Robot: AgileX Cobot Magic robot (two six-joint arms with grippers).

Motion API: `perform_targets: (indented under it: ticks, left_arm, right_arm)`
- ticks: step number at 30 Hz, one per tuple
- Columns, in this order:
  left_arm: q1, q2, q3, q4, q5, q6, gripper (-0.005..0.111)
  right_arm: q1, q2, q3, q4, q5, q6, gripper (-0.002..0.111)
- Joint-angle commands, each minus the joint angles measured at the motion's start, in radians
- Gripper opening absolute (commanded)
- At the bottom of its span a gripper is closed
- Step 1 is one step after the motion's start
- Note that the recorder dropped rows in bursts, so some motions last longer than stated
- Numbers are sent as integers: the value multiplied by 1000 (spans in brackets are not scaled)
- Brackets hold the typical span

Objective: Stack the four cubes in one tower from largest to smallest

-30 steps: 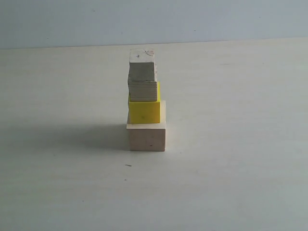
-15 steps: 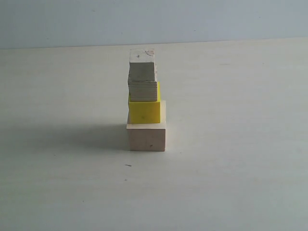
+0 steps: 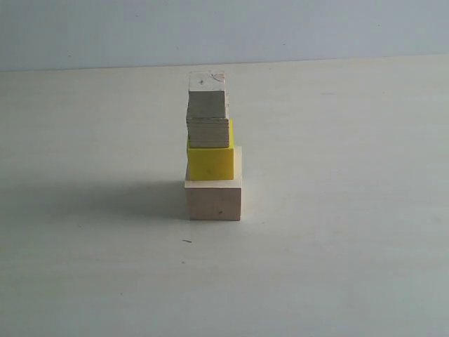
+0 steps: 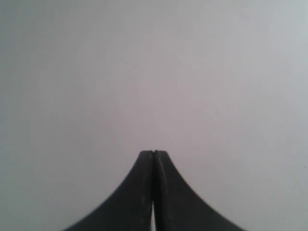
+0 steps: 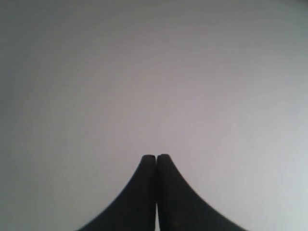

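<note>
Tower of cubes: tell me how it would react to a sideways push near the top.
The tower would probably shed its smallest pale cube first; it seems merely to rest on the plywood cube. The large pale cube at the base is broad and flat-faced, so it likely slides rather than rolls or tips.

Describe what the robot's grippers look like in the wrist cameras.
Only the fingertips show. The left gripper has two matte black fingers that flare wide at the base and taper in smooth curves to narrow, rounded tips. The right gripper looks the same. No cables, markings or arm links are visible in any view.
</note>
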Motion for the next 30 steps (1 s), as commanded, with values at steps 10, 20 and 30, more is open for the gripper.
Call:
perform_targets:
  ticks: [10,20,30]
  left_arm:
    - [1,-3,201,-6,-6,-149,0]
    - [1,-3,267,-6,-6,-149,0]
    - [1,-3,267,-6,-6,-149,0]
  right_arm:
    - [0,-1,32,-608,456,740,0]
    - [0,-1,32,-603,456,743,0]
    - [0,-1,32,-603,456,743,0]
